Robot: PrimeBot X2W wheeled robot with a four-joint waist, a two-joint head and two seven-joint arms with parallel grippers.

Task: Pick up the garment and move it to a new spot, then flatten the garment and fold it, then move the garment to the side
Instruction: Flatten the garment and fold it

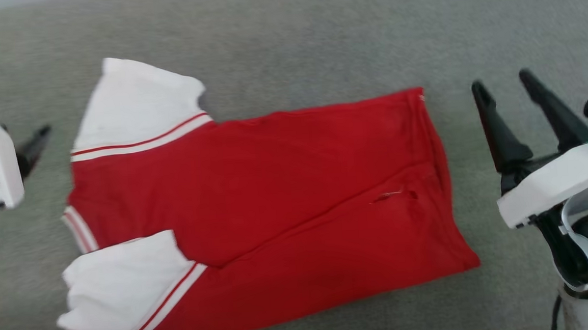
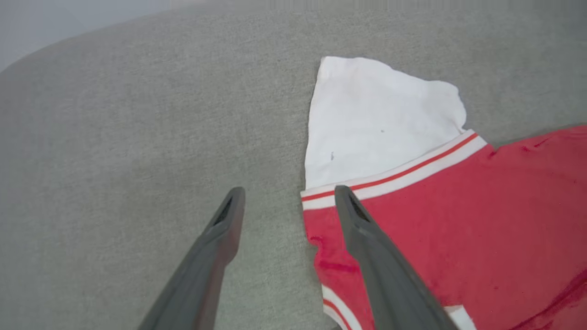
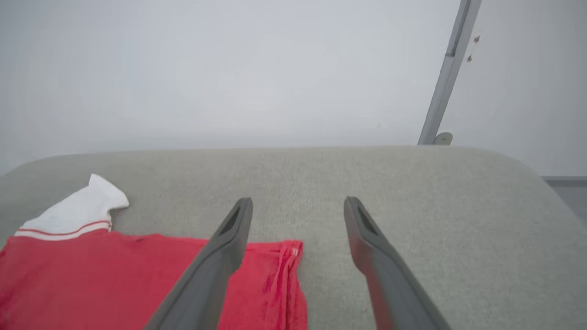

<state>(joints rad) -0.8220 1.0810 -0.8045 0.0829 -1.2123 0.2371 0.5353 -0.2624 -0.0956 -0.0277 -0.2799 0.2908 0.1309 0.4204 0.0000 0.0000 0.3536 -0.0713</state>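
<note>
Both spread, nothing pinched: left end effector is by the white sleeves, right end effector beside the hem | red jersey is laid flat midway across the grey upholstered surface

A bare indoor room, home or lab unclear: a grey upholstered cushion under the jaws, a blank pale wall and slanted grey metal strut beyond them.

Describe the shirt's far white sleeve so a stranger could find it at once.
On the grey fabric surface lies a red garment, spread sideways. Two white sleeves stick out at its left end. The far sleeve lies flat with a pointed corner, while the near sleeve is bunched and puffy.
</note>
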